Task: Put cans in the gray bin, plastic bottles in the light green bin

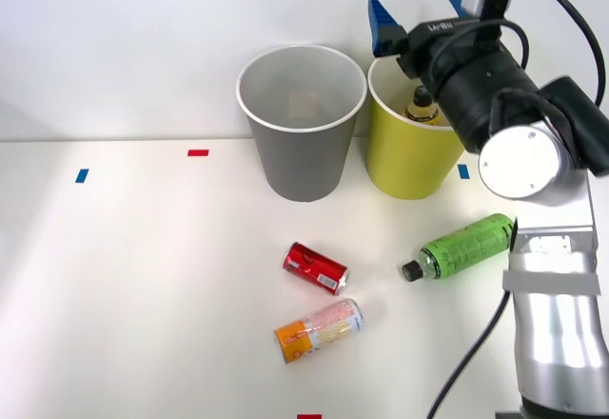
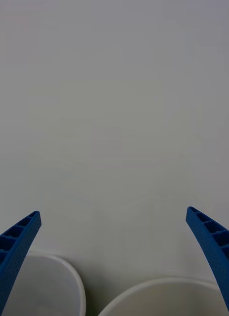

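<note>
Fingers (image 2: 16, 242) of the right gripper (image 1: 419, 5), blue and ribbed, stand wide apart and hold nothing, poised above the far rim of the light green bin (image 1: 404, 167). Nearest the table's (image 1: 143, 295) front edge lies the orange and pale pink can (image 1: 319, 329) on its side, with the red can (image 1: 315, 268) just beyond it, close but apart. Toward the right edge the bright green bottle (image 1: 466, 246) lies with its black cap pointing at the cans, partly tucked behind the arm. Farther back, the gray bin (image 1: 300, 143) and the light green bin stand side by side near the far edge; a black-capped bottle (image 1: 422, 107) rests inside the green one, while the gray one looks empty. All three loose items are round and lying down, so a glancing finger during a descent would likely set one rolling, perhaps off-centre or into its neighbour.
</note>
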`<action>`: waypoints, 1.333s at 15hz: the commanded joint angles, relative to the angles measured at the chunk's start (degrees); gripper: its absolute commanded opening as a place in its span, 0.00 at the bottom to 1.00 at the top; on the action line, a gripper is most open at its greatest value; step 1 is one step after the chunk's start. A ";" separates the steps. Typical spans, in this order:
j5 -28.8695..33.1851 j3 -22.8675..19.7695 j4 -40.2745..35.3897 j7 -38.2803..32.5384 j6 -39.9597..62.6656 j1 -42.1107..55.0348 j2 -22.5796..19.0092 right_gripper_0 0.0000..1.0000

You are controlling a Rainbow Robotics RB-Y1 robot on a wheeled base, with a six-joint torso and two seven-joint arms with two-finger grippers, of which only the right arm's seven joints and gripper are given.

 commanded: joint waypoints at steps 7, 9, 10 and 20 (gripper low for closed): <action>-11.26 13.06 -23.05 0.53 -16.08 33.09 -12.43 1.00; -11.17 16.76 -23.05 0.71 -23.11 38.81 -14.10 1.00; -11.17 18.78 -23.05 0.88 -26.80 42.41 -14.97 1.00; -6.69 19.04 -22.96 2.90 -31.37 56.56 -13.74 1.00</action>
